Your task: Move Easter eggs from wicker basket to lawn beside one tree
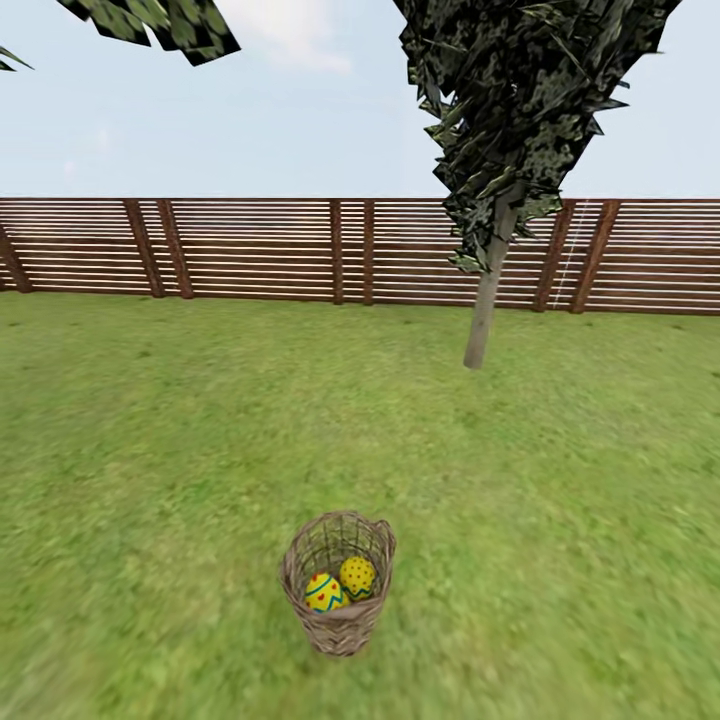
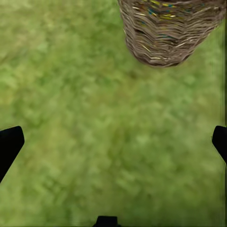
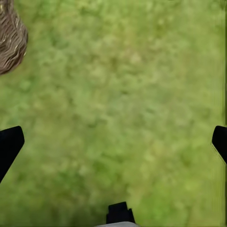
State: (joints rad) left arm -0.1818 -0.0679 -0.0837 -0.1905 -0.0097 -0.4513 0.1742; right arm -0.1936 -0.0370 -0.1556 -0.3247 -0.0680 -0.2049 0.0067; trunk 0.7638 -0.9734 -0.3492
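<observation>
The wicker basket (image 1: 338,585) stands upright on the lawn (image 1: 180,450), low in the head view. Two Easter eggs show inside it, one (image 1: 324,593) in front and one (image 1: 358,575) behind; whether a third lies beneath them I cannot tell. In the left wrist view the basket's woven wall (image 2: 170,33) is close ahead of my left gripper (image 2: 113,142), which is open over bare grass. In the right wrist view my right gripper (image 3: 113,142) is also open over grass, with the basket's side (image 3: 9,38) off to one edge. The tree is in the head view.
A thin-stemmed dark cypress (image 1: 487,300) grows at the back right, well beyond the basket. A brown slatted fence (image 1: 250,250) closes the far side of the garden. Dark foliage (image 1: 160,25) hangs in at the upper left.
</observation>
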